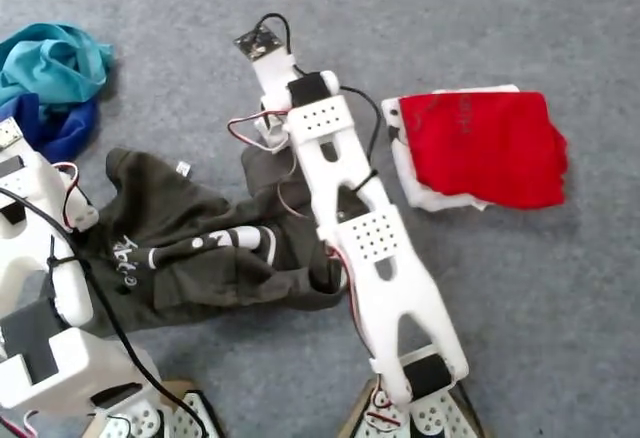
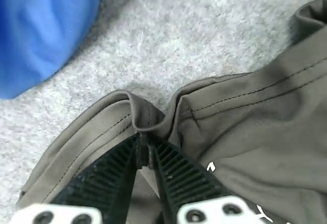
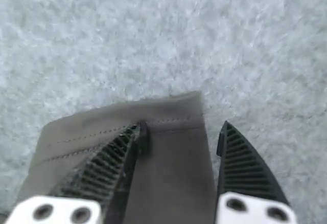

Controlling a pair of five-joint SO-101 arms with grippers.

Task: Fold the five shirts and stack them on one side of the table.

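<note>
Left jaws pinch olive shirt (image 2: pixel 245 132) hem; right jaws gape over it; its white print (image 1: pixel 212 244) looks illegible.

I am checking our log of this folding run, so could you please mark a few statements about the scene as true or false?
1. The left claw pinches a fold of the dark shirt. True.
2. The right claw is shut on the dark shirt. False: its fingers stand apart over the shirt's edge.
3. The red shirt lies on top of a white shirt. True.
4. The teal shirt is folded flat on that stack. False: it lies crumpled beside the blue shirt, apart from the stack.
</note>
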